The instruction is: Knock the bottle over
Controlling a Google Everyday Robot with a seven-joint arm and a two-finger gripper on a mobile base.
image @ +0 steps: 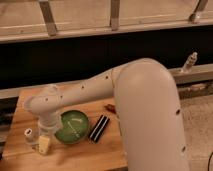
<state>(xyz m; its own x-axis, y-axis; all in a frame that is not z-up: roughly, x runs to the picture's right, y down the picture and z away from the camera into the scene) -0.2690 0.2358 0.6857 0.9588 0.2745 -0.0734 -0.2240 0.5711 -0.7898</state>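
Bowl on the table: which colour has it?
The bowl is green, camera view; the claw hangs between it and the bottle.

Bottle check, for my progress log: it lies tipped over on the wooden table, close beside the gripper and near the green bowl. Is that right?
Not quite: the bottle is not tipped over. The camera view shows it standing upright, white cap on top. The rest holds: it is on the wooden table, close beside the gripper and near the green bowl.

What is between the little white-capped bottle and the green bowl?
The gripper, seen in the camera view. It hangs just right of the bottle and left of the green bowl. A small cream-coloured block also shows in that gap.
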